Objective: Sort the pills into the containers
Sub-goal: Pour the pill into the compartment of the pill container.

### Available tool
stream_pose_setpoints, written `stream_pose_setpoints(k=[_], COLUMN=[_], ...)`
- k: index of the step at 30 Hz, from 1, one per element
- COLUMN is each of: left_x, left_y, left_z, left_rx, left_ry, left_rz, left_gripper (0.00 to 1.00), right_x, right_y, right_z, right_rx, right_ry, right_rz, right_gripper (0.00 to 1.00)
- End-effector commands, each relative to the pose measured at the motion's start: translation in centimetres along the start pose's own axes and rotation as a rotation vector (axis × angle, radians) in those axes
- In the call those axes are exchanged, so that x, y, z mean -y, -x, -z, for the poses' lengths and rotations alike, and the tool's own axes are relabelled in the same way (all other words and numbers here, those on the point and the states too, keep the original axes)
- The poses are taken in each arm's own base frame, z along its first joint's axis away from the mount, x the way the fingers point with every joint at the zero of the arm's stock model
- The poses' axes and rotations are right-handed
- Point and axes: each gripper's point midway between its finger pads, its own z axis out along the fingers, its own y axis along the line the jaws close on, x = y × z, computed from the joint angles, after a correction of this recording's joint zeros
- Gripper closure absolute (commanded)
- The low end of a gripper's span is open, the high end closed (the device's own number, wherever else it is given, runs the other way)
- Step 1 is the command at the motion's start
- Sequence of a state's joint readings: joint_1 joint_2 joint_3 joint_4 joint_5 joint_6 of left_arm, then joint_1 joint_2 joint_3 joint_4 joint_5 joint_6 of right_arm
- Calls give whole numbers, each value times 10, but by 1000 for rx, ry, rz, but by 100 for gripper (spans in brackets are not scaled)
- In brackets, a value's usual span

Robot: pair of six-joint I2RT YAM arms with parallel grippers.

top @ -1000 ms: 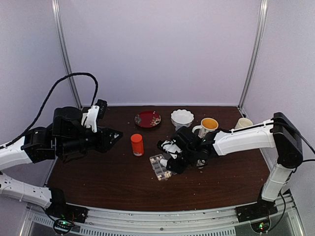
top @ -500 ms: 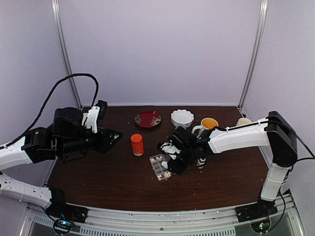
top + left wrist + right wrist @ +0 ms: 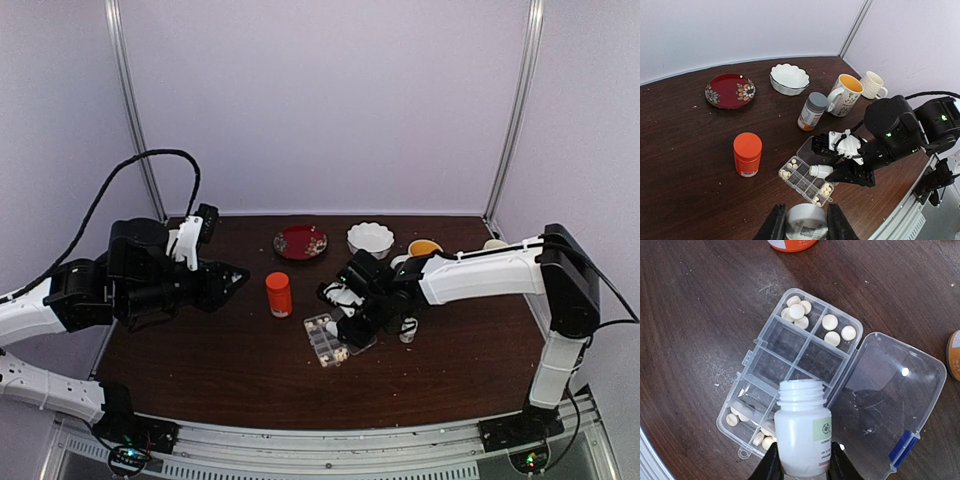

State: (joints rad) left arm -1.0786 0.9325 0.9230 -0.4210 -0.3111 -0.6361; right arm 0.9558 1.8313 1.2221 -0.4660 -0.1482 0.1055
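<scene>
"Two pincers, and both look busy. What do they hold?" asks my friend.

"My right pincer (image 3: pixel 802 466) squeezes a little white bottle (image 3: pixel 802 432) with no cap on. My left pincer (image 3: pixel 805 226) squeezes a round white thing (image 3: pixel 804 215), up over the left side of the table (image 3: pixel 200 370). I can't tell if it is a cap or another bottle."

"Where do the pills go?"

"Into the pill box (image 3: pixel 785 342). It lies open near the middle of the table, a bit toward the near edge, close to an orange bottle (image 3: pixel 747 153). Some pills (image 3: pixel 796 310) sit in the cells at both ends. The middle cells are bare, and my bottle's mouth hangs over them."

"What could go wrong?"

"I think too many pills could tumble out if I tip fast. Some could land in the wrong cell, on the open lid (image 3: pixel 890 390), or on the table. Nothing holds the box down, so a bump from my bottle could push it."

"Which camera helps most?"

"My right wrist camera looks straight down and shows most cells and pills. The top camera shows the box only as a pale patch by my arm. My left wrist camera shows from the side that the bottle is tipped, and it shows a grey-capped bottle (image 3: pixel 812 111) behind it."
</scene>
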Motion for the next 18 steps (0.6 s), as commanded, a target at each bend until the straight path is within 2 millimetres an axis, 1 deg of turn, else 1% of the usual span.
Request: stream_pose_setpoints(k=[1,8,10,14,16,18], left_x=[-3,-2,-2,-3,-3,-3], left_y=[4,4,4,2,1,0], left_z=[1,1,1,0,-1,-2], left_rx=[21,19,17,14,10,8], left_ry=[5,0,-1,3,4,5], left_rz=[-9,-11,-11,-12,-15,-14], left_gripper=[100,100,100,100,100,100], right_x=[10,11,11,7,7,9], right_y=[4,3,4,12,12,9], right_z=[-6,-13,-12,-4,-4,-8], right_rx=[-18,-56,-57,-14,-14,-35], right_ry=[-44,-50,-48,-28,-30,-42], right_rz=[-31,-39,-34,-33,-33,-36], right_gripper=[100,100,100,100,100,100])
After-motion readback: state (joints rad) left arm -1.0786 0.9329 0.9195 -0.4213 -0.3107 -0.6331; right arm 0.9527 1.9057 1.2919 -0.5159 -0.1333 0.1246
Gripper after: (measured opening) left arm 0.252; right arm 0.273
